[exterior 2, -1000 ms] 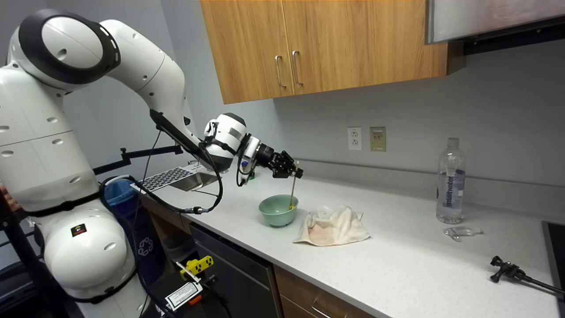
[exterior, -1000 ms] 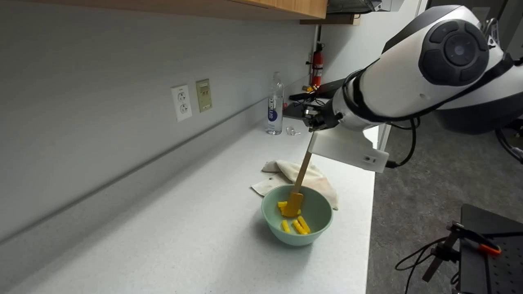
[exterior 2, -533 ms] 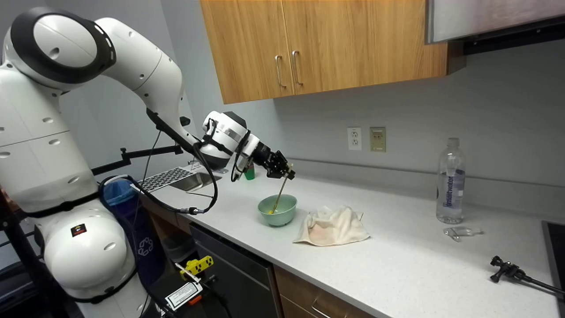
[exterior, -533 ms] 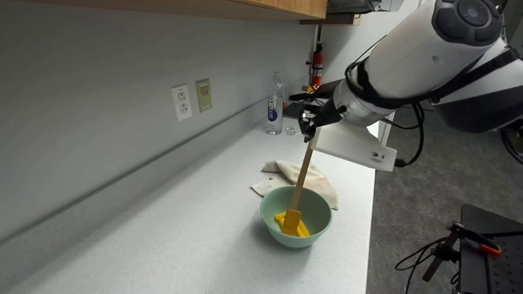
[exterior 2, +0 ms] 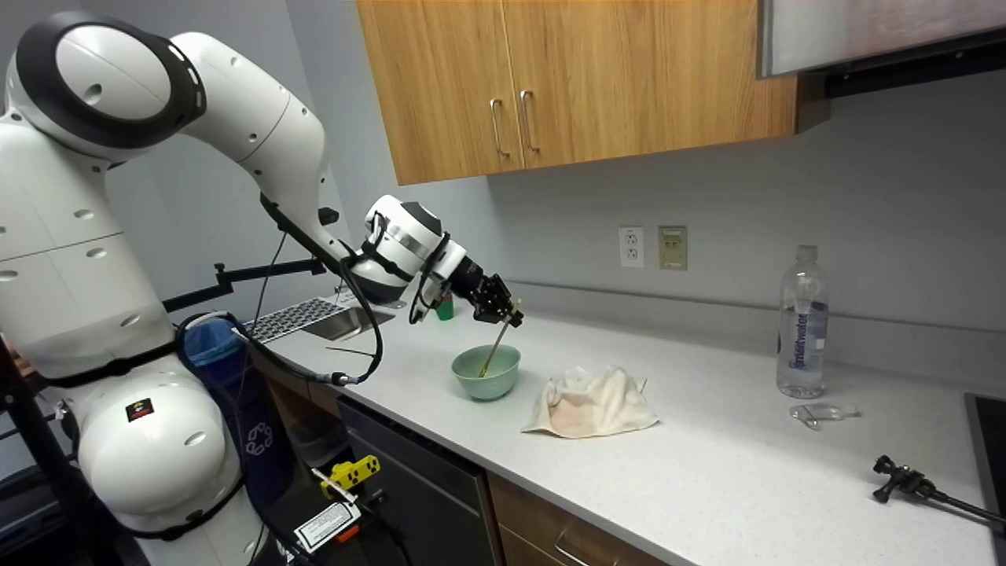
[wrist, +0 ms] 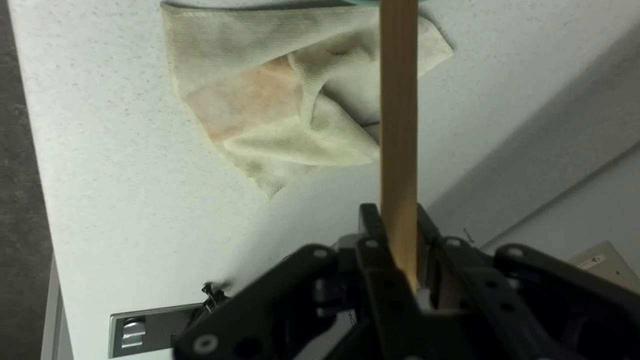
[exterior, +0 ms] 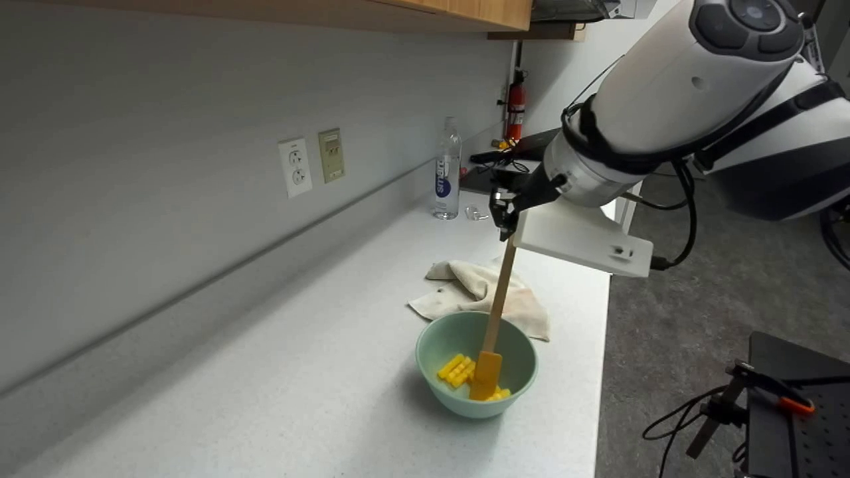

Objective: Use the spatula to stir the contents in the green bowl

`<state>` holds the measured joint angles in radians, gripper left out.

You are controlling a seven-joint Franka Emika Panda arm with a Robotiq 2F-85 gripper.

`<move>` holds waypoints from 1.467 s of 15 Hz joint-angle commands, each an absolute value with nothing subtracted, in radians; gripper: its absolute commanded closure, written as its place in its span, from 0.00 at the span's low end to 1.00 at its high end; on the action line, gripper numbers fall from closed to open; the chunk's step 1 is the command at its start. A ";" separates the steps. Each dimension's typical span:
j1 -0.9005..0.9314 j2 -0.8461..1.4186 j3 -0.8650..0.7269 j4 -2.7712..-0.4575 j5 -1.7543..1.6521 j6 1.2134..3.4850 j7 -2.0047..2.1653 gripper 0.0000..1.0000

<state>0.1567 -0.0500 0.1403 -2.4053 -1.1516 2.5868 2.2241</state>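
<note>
The green bowl (exterior: 475,406) stands upright on the counter in both exterior views, and it also shows in an exterior view (exterior 2: 486,385). In the wrist view only a sliver of its rim (wrist: 362,2) shows at the top edge. Several yellow pieces (exterior: 455,370) lie in the bowl. The spatula's orange blade (exterior: 486,376) is inside the bowl among the pieces, covering some. Its wooden handle (wrist: 398,110) slants up to my gripper (wrist: 396,212), which is shut on it. In both exterior views the gripper (exterior 2: 513,316) is held above the bowl.
A crumpled cream cloth (exterior 2: 593,407) lies beside the bowl. A water bottle (exterior 2: 803,322) and a small clear object (exterior 2: 824,413) stand farther along the counter. A black mount (exterior 2: 916,483) lies near the stove. The back wall (exterior: 199,133) and an overhead cabinet (exterior 2: 597,79) bound the area.
The spatula blade has moved across the bowl, away from the cloth side, with the gripper following. The yellow pieces have shifted and bunched. The bowl has slid slightly away from the cloth.
</note>
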 commanded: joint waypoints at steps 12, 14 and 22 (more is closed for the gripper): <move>0.157 -0.138 0.130 -2.457 -1.220 2.670 2.294 0.96; 0.155 -0.134 0.118 -2.475 -1.107 2.779 2.188 0.96; 0.152 -0.104 0.120 -2.470 -1.081 2.735 2.161 0.96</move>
<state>0.1587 -0.0979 0.1220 -2.4738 -1.0606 2.7609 2.1520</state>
